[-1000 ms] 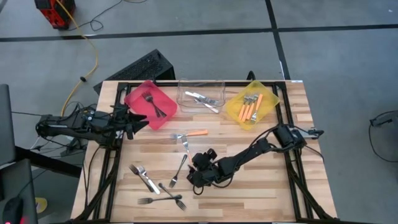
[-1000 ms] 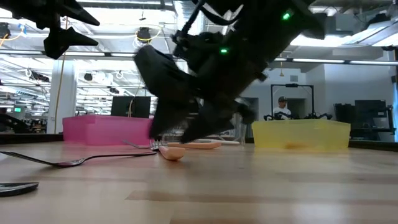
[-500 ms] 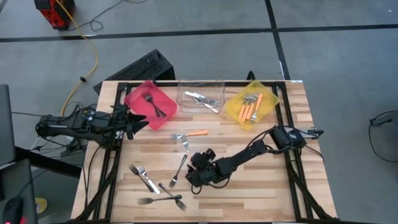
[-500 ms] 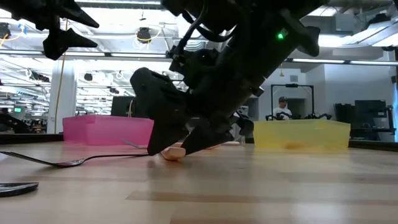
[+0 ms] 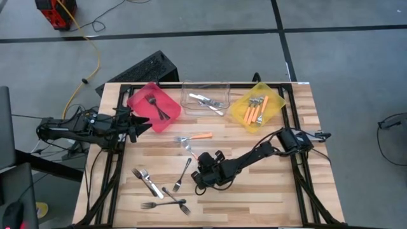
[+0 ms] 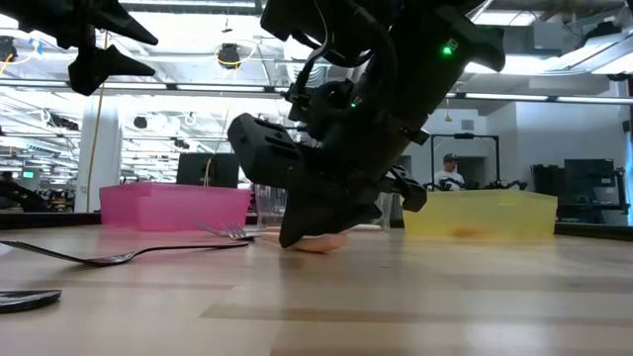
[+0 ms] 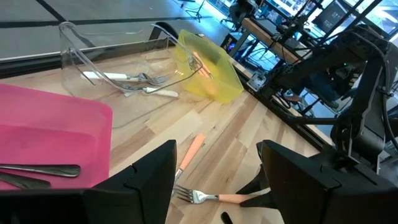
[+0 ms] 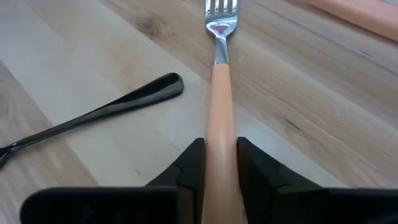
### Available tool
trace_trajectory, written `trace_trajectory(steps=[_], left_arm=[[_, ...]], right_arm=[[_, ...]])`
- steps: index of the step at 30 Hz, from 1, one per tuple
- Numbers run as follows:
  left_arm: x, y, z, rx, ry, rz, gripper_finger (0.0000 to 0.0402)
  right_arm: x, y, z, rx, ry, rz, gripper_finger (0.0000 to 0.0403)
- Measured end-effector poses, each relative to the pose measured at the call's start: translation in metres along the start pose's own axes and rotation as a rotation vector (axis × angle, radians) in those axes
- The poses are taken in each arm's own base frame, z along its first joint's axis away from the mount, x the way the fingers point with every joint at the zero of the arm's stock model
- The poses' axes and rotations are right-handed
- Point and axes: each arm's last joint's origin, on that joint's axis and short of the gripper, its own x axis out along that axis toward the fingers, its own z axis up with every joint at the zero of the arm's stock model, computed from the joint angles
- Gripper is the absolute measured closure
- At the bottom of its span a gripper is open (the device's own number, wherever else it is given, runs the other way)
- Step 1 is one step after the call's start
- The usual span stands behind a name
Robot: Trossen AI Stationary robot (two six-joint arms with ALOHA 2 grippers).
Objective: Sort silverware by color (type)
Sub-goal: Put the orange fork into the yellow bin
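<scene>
My right gripper [image 5: 205, 169] is low over the middle of the table, shut on an orange-handled fork [image 8: 221, 93] whose silver head [image 5: 189, 148] points toward the far left. A second orange-handled fork [image 5: 197, 136] lies flat beyond it. A dark fork [image 5: 182, 173] lies just left of the gripper, its handle end [image 8: 163, 86] beside the held one. Several more silver and dark forks [image 5: 159, 191] lie at the near left. My left gripper [image 5: 143, 125] hangs open above the table's left edge, beside the red bin [image 5: 152, 105]. My right gripper pinches the orange handle [image 8: 221, 146] between its two fingers [image 8: 193, 163], toward the handle's free end. The fingers slant down from the near right and lie along the fork. The fork lies on the wood, with its head [image 8: 221, 9] ahead of the fingers.
The red bin, a clear bin [image 5: 205, 95] and a yellow bin [image 5: 257, 108] stand in a row along the far edge, each with forks inside. Bare wood lies at the near right [image 5: 267, 191]. A person [image 6: 450, 170] shows far off in the room.
My right gripper has come down a little, tipped steeper and shut on the orange handle, which earlier lay between its open fingers. The handle's free end has shifted slightly along the table with the gripper.
</scene>
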Motion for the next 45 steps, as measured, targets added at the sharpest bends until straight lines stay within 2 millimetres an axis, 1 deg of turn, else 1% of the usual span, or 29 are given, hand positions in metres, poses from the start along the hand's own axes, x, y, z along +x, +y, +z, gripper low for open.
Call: trace_trajectory(steps=[6,8,11,13,15,19,23,30,35,40,45], left_arm=[[0.000,0.000,0.000,0.000,-0.001,0.001,0.0182],[0.000,0.000,0.000,0.000,-0.001,0.002,0.0182],[0.000,0.000,0.000,0.000,-0.002,0.002,0.0182],[0.000,0.000,0.000,0.001,-0.003,0.003,0.0182],[0.000,0.000,0.000,0.000,-0.005,0.006,0.0182],[0.000,0.000,0.000,0.001,-0.011,0.013,0.0182],[0.000,0.000,0.000,0.000,-0.012,0.013,0.0182],[0.000,0.000,0.000,-0.001,-0.013,0.012,0.0182],[0.000,0.000,0.001,-0.002,-0.018,0.015,0.0182],[0.000,0.000,0.001,-0.003,-0.021,0.017,0.0182],[0.000,0.001,0.002,-0.014,-0.044,0.043,0.0182]], right_arm=[[-0.003,0.000,0.002,0.002,0.016,0.010,0.0310],[-0.009,0.000,0.006,0.007,0.014,0.020,0.0310],[-0.010,-0.001,0.008,0.008,0.017,0.023,0.0310],[-0.016,-0.002,0.012,0.011,0.022,0.027,0.0310],[-0.017,-0.003,0.012,-0.004,0.025,0.019,0.0310],[-0.024,-0.008,0.022,-0.016,0.039,0.008,0.0310],[-0.035,-0.011,0.036,-0.050,0.021,0.023,0.0310],[-0.066,-0.017,0.070,-0.109,-0.047,0.089,0.0310],[-0.093,-0.027,0.100,-0.105,-0.097,0.133,0.0310],[-0.118,-0.051,0.124,-0.009,-0.121,0.083,0.0310],[-0.139,-0.077,0.141,0.032,-0.142,0.001,0.0310]])
